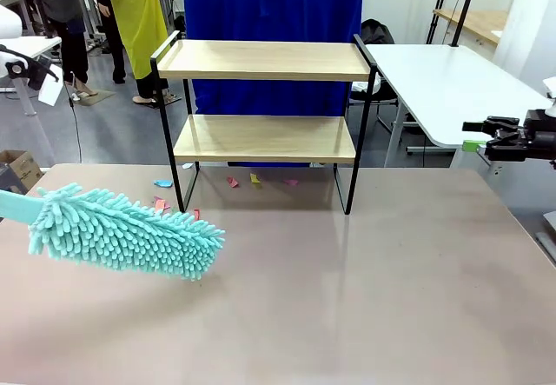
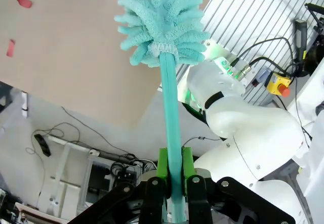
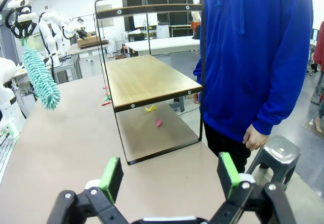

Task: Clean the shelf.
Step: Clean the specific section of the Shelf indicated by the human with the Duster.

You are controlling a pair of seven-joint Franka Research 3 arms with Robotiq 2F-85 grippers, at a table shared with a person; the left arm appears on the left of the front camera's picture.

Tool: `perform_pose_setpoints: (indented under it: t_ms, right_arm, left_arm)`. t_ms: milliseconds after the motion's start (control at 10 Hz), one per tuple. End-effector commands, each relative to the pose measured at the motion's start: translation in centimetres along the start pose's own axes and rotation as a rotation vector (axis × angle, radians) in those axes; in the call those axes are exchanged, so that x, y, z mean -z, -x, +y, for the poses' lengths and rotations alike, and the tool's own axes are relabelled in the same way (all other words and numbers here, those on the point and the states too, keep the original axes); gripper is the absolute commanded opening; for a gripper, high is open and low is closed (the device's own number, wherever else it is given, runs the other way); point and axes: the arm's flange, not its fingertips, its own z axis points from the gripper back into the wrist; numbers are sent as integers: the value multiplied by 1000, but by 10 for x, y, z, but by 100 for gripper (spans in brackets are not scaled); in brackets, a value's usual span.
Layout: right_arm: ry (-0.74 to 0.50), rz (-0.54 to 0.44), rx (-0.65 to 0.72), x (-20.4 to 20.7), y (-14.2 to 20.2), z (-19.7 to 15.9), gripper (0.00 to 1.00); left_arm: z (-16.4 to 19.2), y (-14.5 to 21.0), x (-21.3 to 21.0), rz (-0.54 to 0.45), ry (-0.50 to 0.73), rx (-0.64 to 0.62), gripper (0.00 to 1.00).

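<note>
Shelf (image 1: 265,59), two wooden tiers on a black frame, standing at the far middle of the desk (image 1: 365,298), coloured scraps (image 1: 162,202) around its feet. Left gripper (image 2: 174,181) clamped on the handle of a teal duster (image 1: 122,233), head hovering left of the shelf. Right gripper (image 3: 169,171) spread open, empty. Probably approach stage; next, lifting the duster onto a board.

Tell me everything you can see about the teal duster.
The duster has a fluffy teal head of chenille-like strands on a flat teal plastic-looking handle. The left gripper is shut on the handle between its green-padded fingers. It slants over the left of the table, short of the shelf, touching neither board.
</note>
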Motion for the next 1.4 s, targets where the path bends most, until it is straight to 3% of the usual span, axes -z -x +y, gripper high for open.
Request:
perform_pose_setpoints:
  t_ms: [0,1300]
  right_arm:
    - [6,24,10,2,-5,0,100]
    - [6,24,10,2,-5,0,100]
  left_arm:
    - [-3,1,2,-20,-2,-15,13]
    - [-3,1,2,-20,-2,-15,13]
